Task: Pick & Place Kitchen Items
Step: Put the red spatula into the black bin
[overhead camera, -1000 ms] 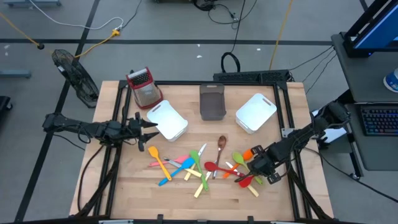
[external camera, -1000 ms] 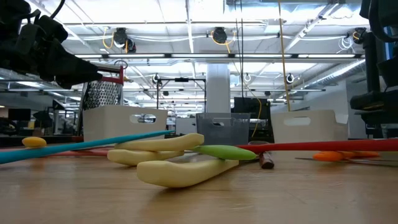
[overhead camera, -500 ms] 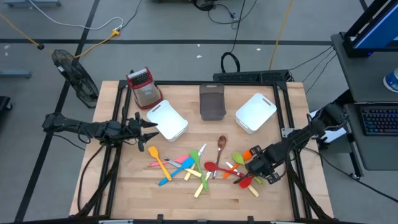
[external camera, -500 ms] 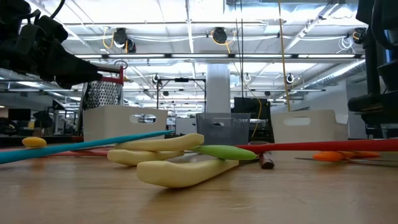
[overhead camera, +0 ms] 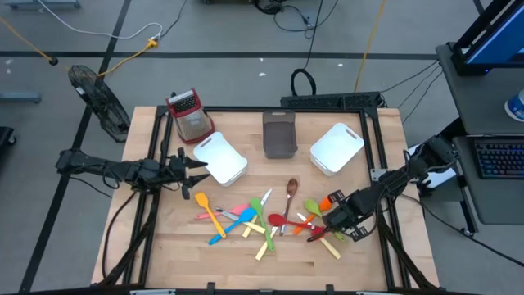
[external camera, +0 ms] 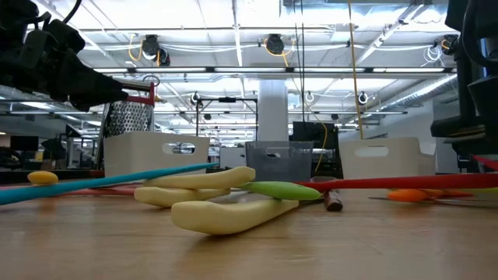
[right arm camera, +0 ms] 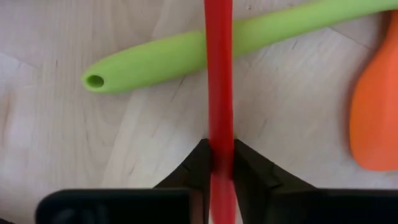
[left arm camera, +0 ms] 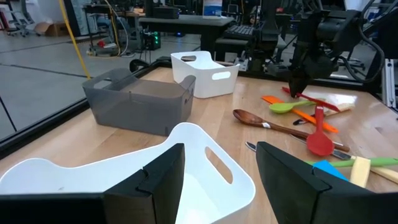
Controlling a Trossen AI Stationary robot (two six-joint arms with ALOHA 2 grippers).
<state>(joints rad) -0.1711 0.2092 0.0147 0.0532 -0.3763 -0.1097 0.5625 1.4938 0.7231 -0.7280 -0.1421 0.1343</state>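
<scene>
Starting at the left side of the table, the left gripper hangs just beside the near-left white bin, its two dark fingers spread apart with nothing between them, the bin's rim showing in the gap. Behind it, at the far left corner, stands the red-topped box grater.

Moving across, a grey bin sits at the far middle, and a second white bin lies to its right. In front of these the kitchen items are scattered over the near half of the wood: a yellow spoon farthest left, then a blue spatula and pink pieces crossing cream-handled cutlery, a green utensil beside them, and a brown wooden spoon lying a little farther back. To the right of that come a red spoon, a green spoon and an orange piece.

At the right end of the scatter the right gripper is down among the utensils, its fingers pinched tight on the thin handle of a red utensil. That red handle crosses over a green handle lying on the wood, with an orange blade just beside it.
</scene>
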